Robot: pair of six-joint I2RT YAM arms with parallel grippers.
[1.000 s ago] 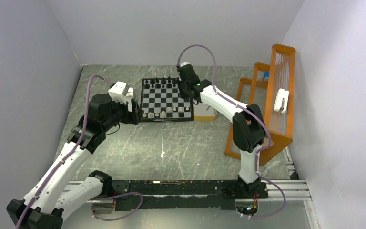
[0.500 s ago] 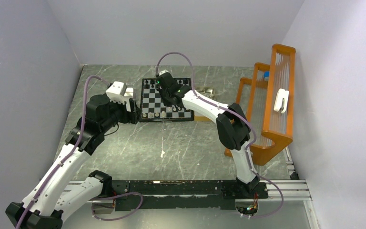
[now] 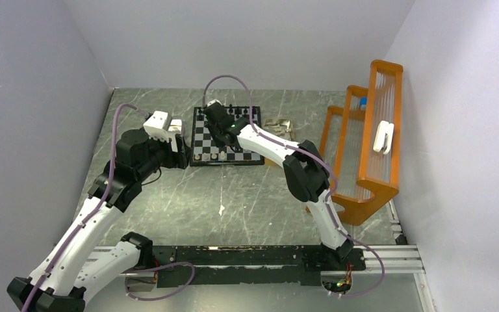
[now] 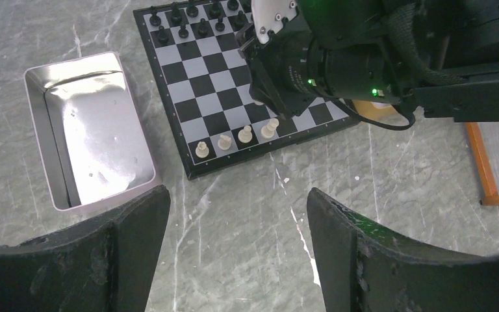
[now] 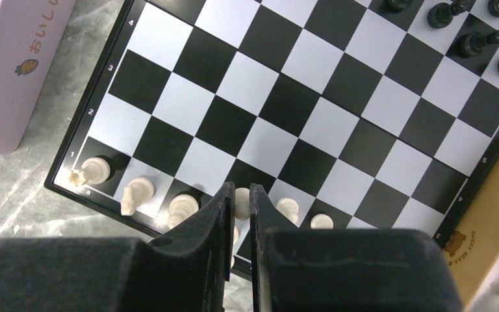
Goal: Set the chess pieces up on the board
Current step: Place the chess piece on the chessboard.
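Cream chessman (image 5: 242,194) sat clenched between the fingers of the right gripper (image 5: 239,196), seemingly upright, long axis along the fingers, head toward the wrist camera. It hung over the second rank of the board (image 5: 224,127), behind a cream piece in the near rank: three pieces to its left, two just to its right. Likely only a straight drop was left, no sideways shift. Black pieces (image 5: 474,42) stood on the far ranks. The right arm was plainly the nearer one. The left gripper (image 4: 237,195) was spread wide and empty, near the board's near-left corner, beside the metal tray (image 4: 39,130). One second earlier the right gripper was at the board's far right corner. It had since swung left across the board, while the left arm barely moved.
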